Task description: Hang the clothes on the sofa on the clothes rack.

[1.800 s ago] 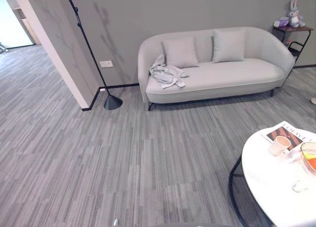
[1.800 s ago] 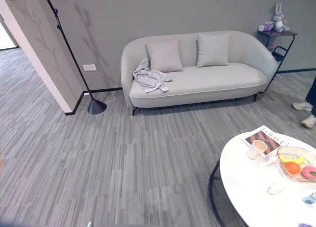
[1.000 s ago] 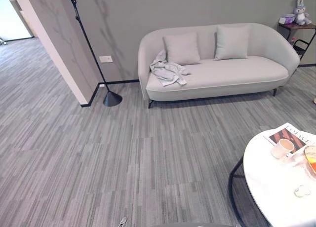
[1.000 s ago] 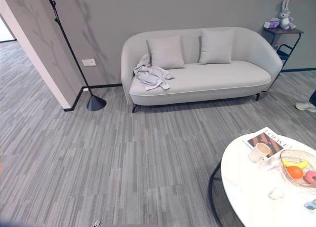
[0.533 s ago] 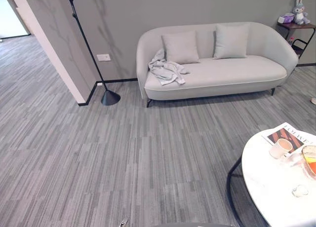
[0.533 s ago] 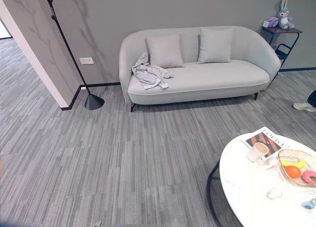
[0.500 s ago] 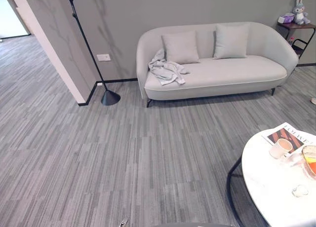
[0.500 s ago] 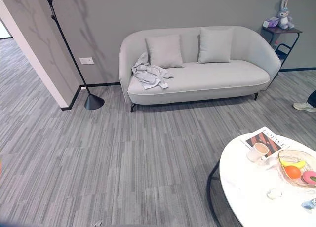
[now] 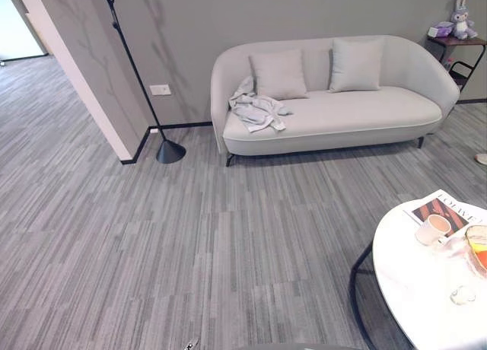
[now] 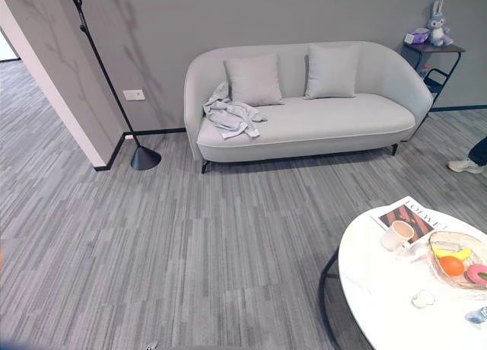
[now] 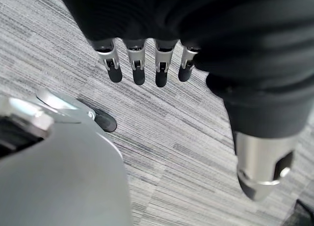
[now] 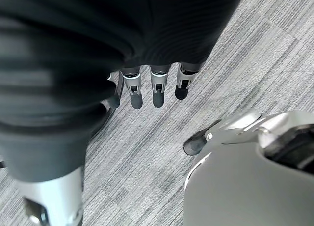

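A crumpled light-grey garment (image 9: 256,110) lies on the left end of a pale sofa (image 9: 358,118), partly against the armrest. The black clothes rack (image 9: 137,76) stands left of the sofa by the wall corner, on a cone base (image 9: 170,152). My left hand (image 11: 147,64) hangs over the grey floor with relaxed straight fingers, holding nothing. My right hand (image 12: 154,86) hangs the same way, also without anything in it. Both hands are far from the sofa.
Two cushions (image 9: 280,74) lean on the sofa back. A round white table (image 10: 396,289) at the near right carries a mug (image 10: 396,233), a magazine and a fruit bowl (image 10: 456,259). A side shelf with a toy rabbit (image 10: 434,19) stands right of the sofa. A person's shoe (image 10: 460,166) shows at the right edge.
The camera has shifted slightly, so the whole scene sits a little differently. The garment, rack and sofa have stayed in place.
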`<state>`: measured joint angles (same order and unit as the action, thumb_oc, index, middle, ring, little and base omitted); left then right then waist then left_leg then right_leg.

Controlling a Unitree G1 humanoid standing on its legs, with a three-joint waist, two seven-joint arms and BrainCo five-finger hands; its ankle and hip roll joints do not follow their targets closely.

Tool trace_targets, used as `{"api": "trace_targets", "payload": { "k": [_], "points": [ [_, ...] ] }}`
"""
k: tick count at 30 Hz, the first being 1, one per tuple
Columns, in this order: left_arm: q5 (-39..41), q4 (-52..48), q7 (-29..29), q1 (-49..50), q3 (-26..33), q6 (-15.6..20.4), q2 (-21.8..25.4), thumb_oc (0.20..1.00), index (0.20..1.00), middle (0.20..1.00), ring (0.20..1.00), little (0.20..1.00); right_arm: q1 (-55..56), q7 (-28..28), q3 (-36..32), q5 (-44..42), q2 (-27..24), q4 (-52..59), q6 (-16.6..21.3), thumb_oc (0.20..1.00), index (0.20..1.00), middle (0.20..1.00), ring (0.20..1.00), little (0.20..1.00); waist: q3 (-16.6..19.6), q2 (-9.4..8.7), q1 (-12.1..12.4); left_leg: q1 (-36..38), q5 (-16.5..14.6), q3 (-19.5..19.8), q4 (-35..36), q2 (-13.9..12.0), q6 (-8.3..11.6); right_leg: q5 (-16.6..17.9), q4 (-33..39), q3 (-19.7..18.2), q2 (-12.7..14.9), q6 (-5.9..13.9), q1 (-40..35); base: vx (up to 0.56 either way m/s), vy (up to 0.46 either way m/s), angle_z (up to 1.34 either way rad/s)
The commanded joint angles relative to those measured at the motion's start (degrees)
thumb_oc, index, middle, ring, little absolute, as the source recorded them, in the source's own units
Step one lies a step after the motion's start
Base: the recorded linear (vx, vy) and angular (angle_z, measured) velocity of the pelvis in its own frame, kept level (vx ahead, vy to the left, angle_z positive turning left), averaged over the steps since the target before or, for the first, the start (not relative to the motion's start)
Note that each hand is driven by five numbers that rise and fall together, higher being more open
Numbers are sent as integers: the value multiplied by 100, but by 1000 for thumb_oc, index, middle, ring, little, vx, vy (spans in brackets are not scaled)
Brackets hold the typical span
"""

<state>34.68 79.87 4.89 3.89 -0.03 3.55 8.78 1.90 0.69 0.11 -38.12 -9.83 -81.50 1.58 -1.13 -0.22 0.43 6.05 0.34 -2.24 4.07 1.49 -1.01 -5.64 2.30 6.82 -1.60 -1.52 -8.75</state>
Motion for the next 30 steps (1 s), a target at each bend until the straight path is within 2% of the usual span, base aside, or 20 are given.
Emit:
{"api": "trace_targets", "payload": {
  "k": [1,9,10,11,12,13,14,15,16,17,18,19,20,21,22,23,24,27,28,30],
  "points": [
    [-232,449,31,-309,26,19,-203,1000,1000,1000,1000,1000,-200,54,168,201,-41,-167,-18,1000,1000,1000,1000,1000,45,-117,37,126,-215,-85,-15,-308,289,493,270,274,472,543,64,0,0,0],
    [-27,416,26,-348,132,18,-192,1000,1000,1000,1000,1000,-259,97,153,294,-96,-165,-85,1000,1000,1000,1000,1000,-110,-196,175,-309,-528,-76,-741,-220,208,509,254,368,618,584,25,2,47,-1],
    [4,414,23,-385,142,9,-161,1000,1000,1000,1000,1000,-278,112,136,280,-112,-149,-104,1000,1000,1000,1000,1000,-150,-166,178,-330,-582,-48,-785,-190,132,393,-78,401,664,560,130,14,107,0],
    [5,415,23,-388,143,9,-161,1000,1000,1000,1000,1000,-280,113,135,280,-112,-149,-105,1000,1000,1000,1000,1000,-145,-166,177,-343,-585,-47,-792,-189,131,381,-99,401,667,560,148,-4,183,5],
    [10,395,20,-489,100,-1,-129,1000,1000,1000,1000,1000,-347,132,119,278,-129,-106,-117,1000,1000,1000,1000,1000,-218,-103,174,-366,-653,-7,-828,-129,-5,278,-764,445,773,623,445,-9,115,14],
    [10,396,20,-492,100,-1,-129,1000,1000,1000,1000,1000,-350,132,117,278,-130,-107,-118,1000,1000,1000,1000,1000,-211,-106,174,-382,-656,-7,-837,-123,-9,260,-797,442,782,626,472,-4,172,9],
    [-11,378,9,-533,70,5,-109,1000,1000,1000,1000,1000,-375,144,112,259,-120,-102,-119,1000,1000,1000,1000,1000,-247,-75,175,-376,-698,4,-870,-86,-89,302,-1338,464,860,713,725,11,140,13],
    [-34,362,8,-568,34,7,-88,1000,1000,1000,1000,1000,-388,171,106,250,-131,-81,-126,1000,1000,1000,1000,1000,-294,-35,165,-333,-734,-2,-883,-38,-175,483,-1951,465,952,844,985,9,268,4],
    [-19,316,3,-577,12,6,-98,1000,1000,1000,1000,1000,-432,176,91,253,-164,-16,-113,1000,1000,1000,1000,1000,-434,32,104,-236,-787,-18,-882,14,-307,935,-2835,378,1118,983,1427,-16,298,9],
    [-41,269,-2,-628,-29,3,-78,1000,1000,1000,1000,1000,-481,177,83,214,-199,39,-102,1000,1000,1000,1000,1000,-577,126,44,-168,-787,-18,-873,-7,-392,1157,-3607,280,1158,1021,1815,82,313,-10],
    [-157,268,6,-640,-132,0,-81,1000,1000,1000,1000,1000,-464,157,69,213,-207,61,-87,1000,1000,1000,1000,1000,-659,251,13,-25,-829,26,-867,-36,-433,1266,-4304,377,1346,1034,2234,277,170,-8],
    [-175,281,12,-652,-108,-4,-65,1000,1000,1000,1000,1000,-410,125,15,197,-219,-36,-110,1000,1000,1000,1000,1000,-598,238,11,193,-938,49,-755,-47,-390,1178,-3972,591,1639,1019,2378,303,79,2],
    [-175,280,13,-649,-109,-4,-65,1000,1000,1000,1000,1000,-408,126,15,197,-219,-39,-109,1000,1000,1000,1000,1000,-609,244,-9,217,-936,69,-740,-56,-386,1167,-3965,618,1639,1017,2345,633,-232,36],
    [-272,353,-24,-649,-127,50,-67,1000,1000,1000,1000,1000,-327,78,-40,153,-252,-197,-147,1000,1000,1000,1000,1000,-581,100,-158,700,-1158,288,-434,-93,-121,1207,-1698,616,1526,1044,2261,606,-305,35],
    [-321,385,-17,-683,-119,55,-63,1000,1000,1000,1000,1000,-321,78,-80,132,-251,-234,-152,1000,1000,1000,1000,1000,-599,78,-235,880,-1232,366,-298,-169,7,1345,-844,462,1414,1132,2206,701,-360,24],
    [-343,406,-21,-698,-118,83,-49,1000,1000,1000,1000,1000,-311,82,-100,104,-228,-268,-172,1000,1000,1000,1000,1000,-600,21,-292,964,-1262,448,-214,-205,78,1499,-337,299,1407,1213,2261,590,-284,44],
    [-383,472,-7,-717,-102,105,-65,1000,1000,1000,1000,1000,-257,121,-171,114,-169,-342,-218,1000,1000,1000,1000,1000,-577,39,-389,1282,-1367,557,3,-403,203,1887,198,121,1481,1380,2464,618,-263,84],
    [-393,579,20,-649,49,105,-73,1000,1000,1000,1000,1000,-146,174,-246,124,-184,-419,-261,1000,1000,1000,1000,1000,-454,23,-487,1619,-1508,653,93,-610,316,2030,127,97,1458,1399,2470,588,-261,75],
    [-400,629,10,-568,97,116,-74,1000,1000,1000,1000,1000,-64,170,-252,136,-194,-443,-253,1000,1000,1000,1000,1000,-391,12,-507,1648,-1401,708,70,-699,341,2080,-33,107,1385,1343,2491,486,-283,21],
    [-374,642,-2,-530,161,101,-70,1000,1000,1000,1000,1000,-57,185,-266,70,-249,-431,-240,1000,1000,1000,1000,1000,-330,86,-554,1585,-1043,671,-166,-1027,482,1891,-396,133,1189,1222,2607,497,-347,34]
  ]
}}
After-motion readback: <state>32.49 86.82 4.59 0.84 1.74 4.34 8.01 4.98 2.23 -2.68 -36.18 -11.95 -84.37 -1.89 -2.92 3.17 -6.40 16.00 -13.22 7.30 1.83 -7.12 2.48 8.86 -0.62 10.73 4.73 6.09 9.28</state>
